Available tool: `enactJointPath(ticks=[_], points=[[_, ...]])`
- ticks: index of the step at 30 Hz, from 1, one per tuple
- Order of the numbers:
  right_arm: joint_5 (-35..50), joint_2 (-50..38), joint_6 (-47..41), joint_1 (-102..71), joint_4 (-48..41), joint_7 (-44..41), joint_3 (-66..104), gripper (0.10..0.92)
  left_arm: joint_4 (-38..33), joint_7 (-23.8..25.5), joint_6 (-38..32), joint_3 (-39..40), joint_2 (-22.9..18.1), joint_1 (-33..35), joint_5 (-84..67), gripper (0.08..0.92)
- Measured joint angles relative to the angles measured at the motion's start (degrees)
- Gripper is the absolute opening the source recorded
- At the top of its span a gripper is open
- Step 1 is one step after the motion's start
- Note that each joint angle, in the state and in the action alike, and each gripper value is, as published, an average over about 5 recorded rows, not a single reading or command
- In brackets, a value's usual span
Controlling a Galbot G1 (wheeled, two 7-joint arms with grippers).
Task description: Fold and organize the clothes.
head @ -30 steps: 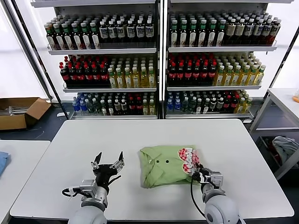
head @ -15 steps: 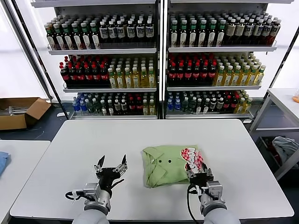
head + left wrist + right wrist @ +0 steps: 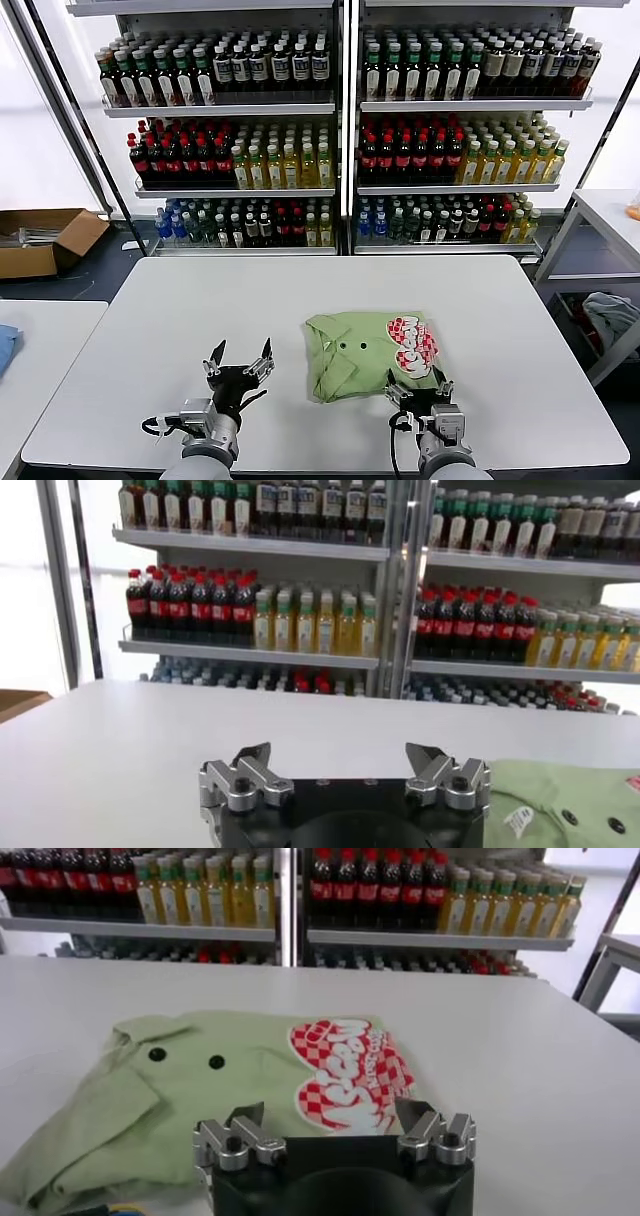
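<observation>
A red-and-white checkered graphic (image 3: pixel 350 1073) with white script lettering is printed on the light green shirt (image 3: pixel 200 1098); its word cannot be made out with certainty. The small white tag (image 3: pixel 518 820) and the bottle labels (image 3: pixel 250 66) cannot be read.

Light green shirt (image 3: pixel 364 354), dark buttons, red-and-white checked graphic (image 3: pixel 411 345), white table (image 3: pixel 300 310)

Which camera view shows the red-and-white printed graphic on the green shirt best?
The right wrist view: the printed graphic fills the middle of the picture, just beyond the open right gripper, its checkered lettering clear. The head view shows it whole but smaller on the folded green shirt. The left wrist view catches only the shirt's edge.
</observation>
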Motion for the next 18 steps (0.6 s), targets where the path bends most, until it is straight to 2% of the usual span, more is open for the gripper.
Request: enactJointPath(ticks=[18], points=[[4.1, 2.2, 0.8, -3.1, -1.5, 1.9, 2.0, 0.823, -0.5, 0.4, 0.0, 0.6, 0.4, 1.0, 0.1, 0.823]])
